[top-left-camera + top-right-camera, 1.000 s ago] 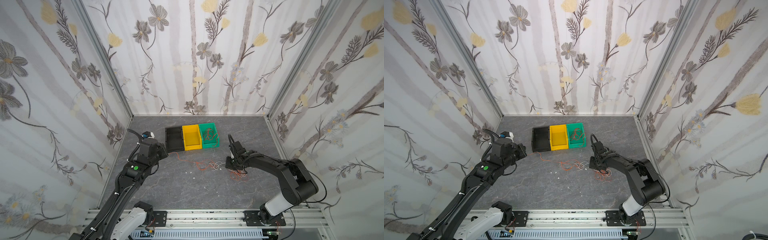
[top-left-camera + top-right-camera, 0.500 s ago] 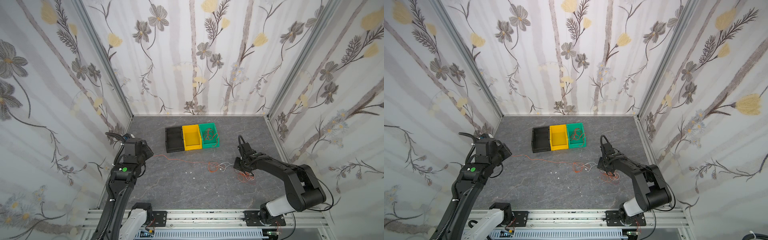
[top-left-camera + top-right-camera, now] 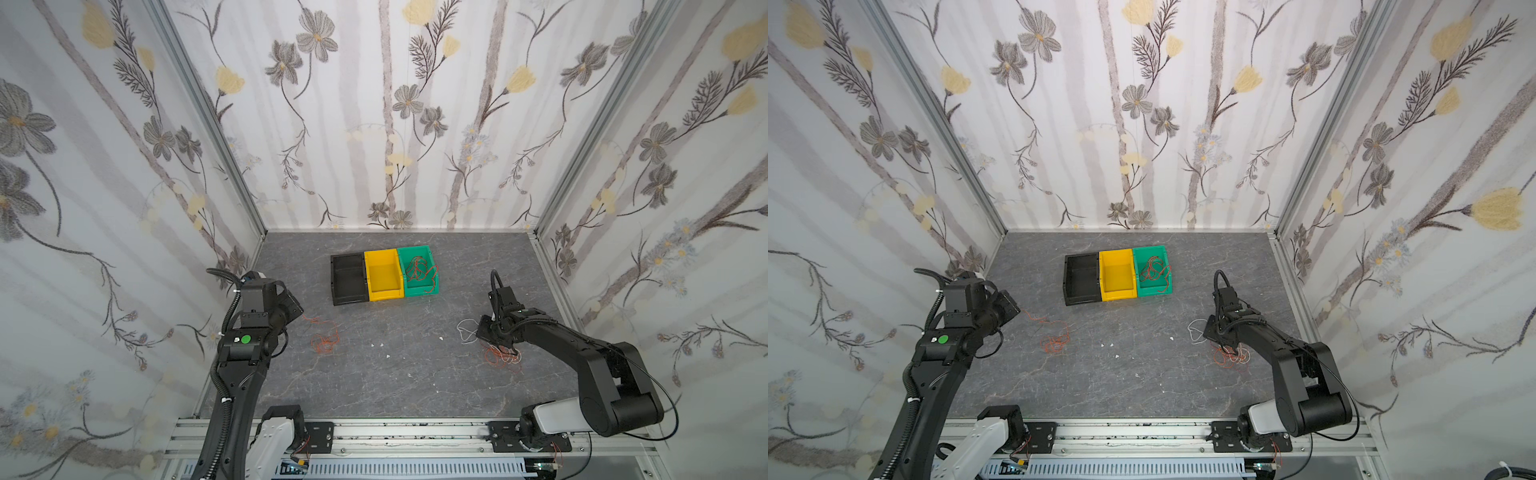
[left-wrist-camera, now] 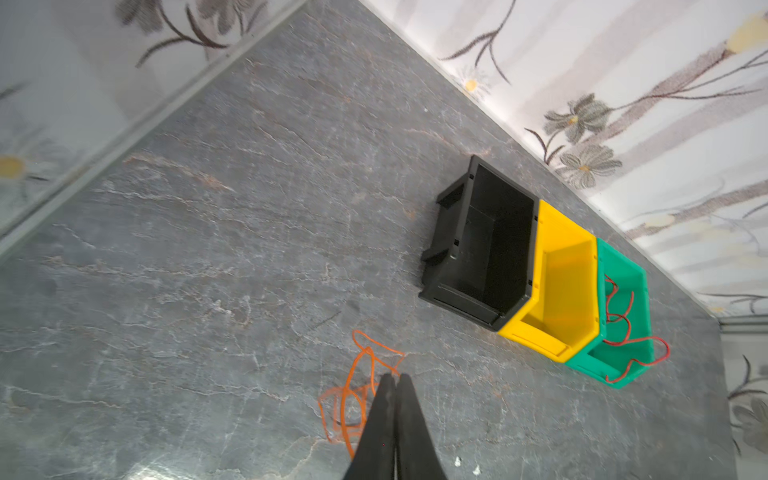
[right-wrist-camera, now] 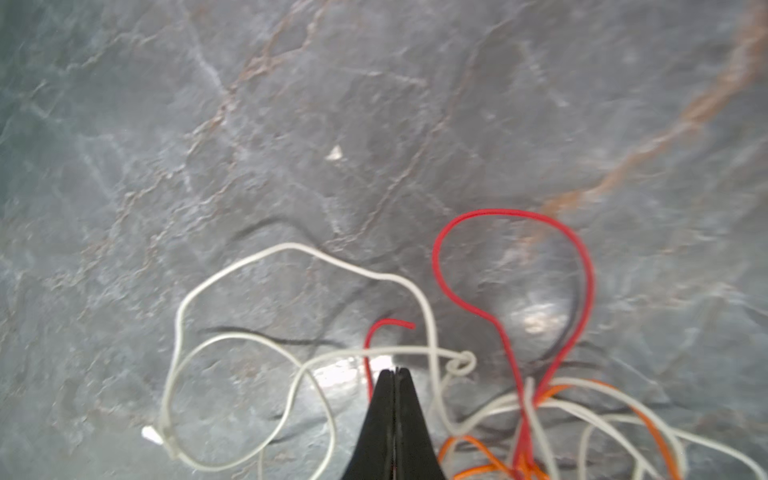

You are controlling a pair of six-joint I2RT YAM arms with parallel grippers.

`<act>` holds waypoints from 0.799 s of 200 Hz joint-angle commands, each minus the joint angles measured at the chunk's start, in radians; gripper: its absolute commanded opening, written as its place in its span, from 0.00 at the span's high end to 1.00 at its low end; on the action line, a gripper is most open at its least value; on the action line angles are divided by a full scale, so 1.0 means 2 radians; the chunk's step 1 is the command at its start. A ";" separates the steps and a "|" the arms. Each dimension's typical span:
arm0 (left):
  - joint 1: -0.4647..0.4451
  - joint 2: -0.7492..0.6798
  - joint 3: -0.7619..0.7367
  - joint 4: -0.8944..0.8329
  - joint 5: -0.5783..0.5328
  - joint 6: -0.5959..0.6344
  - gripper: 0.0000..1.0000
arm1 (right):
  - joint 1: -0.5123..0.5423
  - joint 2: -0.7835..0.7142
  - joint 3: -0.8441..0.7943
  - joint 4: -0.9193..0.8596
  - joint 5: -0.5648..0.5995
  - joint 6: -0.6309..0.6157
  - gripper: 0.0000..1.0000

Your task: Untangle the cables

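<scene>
And the left gripper (image 4: 394,376), tips pressed together, is pinching the orange cable (image 3: 326,341), now pulled clear of the tangle (image 3: 500,356) and trailing across the bench (image 3: 395,386). The right gripper (image 5: 395,371), also closed, is sitting at that tangle.

Bright, even overhead light in both top views, crisp, barely any shadows. Right wrist view soft and smeary, with white glare patches on the desk (image 5: 536,318) and thin dark shadows under the cables (image 5: 291,248). Left wrist view blurry toward the edges.
</scene>
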 commanded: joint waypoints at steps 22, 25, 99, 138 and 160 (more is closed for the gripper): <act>-0.015 0.000 0.010 0.044 0.093 -0.014 1.00 | 0.068 0.040 0.036 0.026 -0.046 -0.001 1.00; -0.017 0.000 0.011 0.044 0.097 -0.014 1.00 | 0.073 0.042 0.040 0.027 -0.048 -0.002 1.00; -0.088 -0.006 0.078 0.062 0.145 -0.043 1.00 | 0.169 0.070 0.103 0.117 -0.155 -0.017 0.70; -0.112 -0.008 0.117 0.090 0.149 -0.075 1.00 | 0.195 0.131 0.100 0.289 -0.259 0.041 0.61; -0.127 -0.002 0.140 0.102 0.152 -0.087 1.00 | 0.211 0.156 0.106 0.369 -0.299 0.068 0.58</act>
